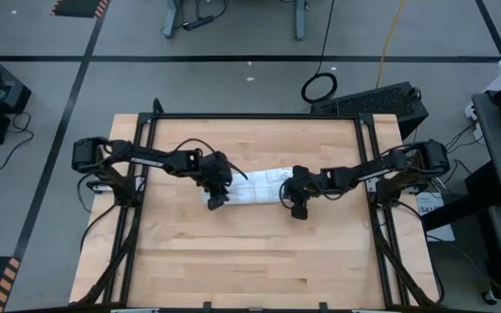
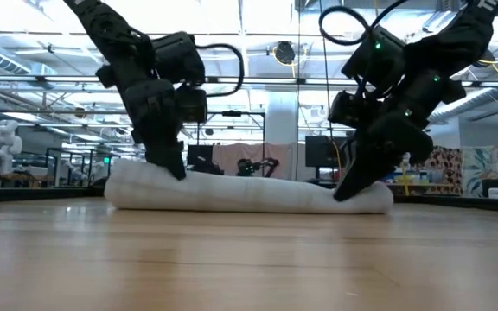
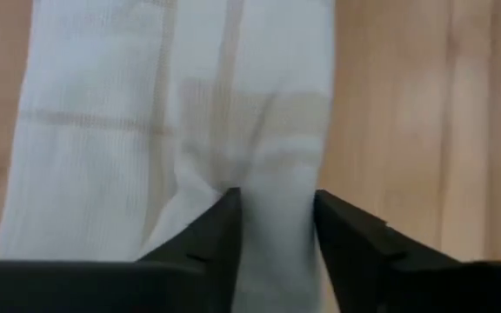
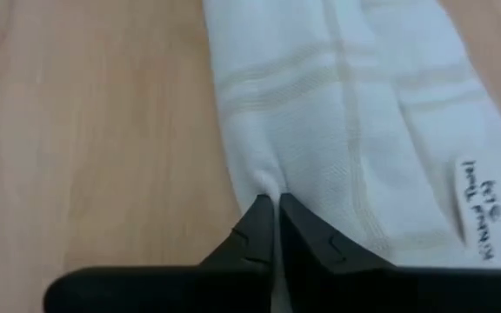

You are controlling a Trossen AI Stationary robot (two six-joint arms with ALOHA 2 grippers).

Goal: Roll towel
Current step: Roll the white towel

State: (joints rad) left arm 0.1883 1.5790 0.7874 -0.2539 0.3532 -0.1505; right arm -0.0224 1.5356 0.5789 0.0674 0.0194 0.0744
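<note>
Left gripper point(image 1: 217, 198) is open at one end of the rolled towel and right gripper point(image 1: 298, 209) pinches the other (bare table point(image 1: 250, 261) around).

The only writing on the towel is on the small white label tag point(image 4: 492, 211) sewn at one edge of the towel point(image 4: 355, 122), seen in the right wrist view: a few dark handwritten characters, too small and slanted to read. No other text, brand, number or sign is legible.
</note>
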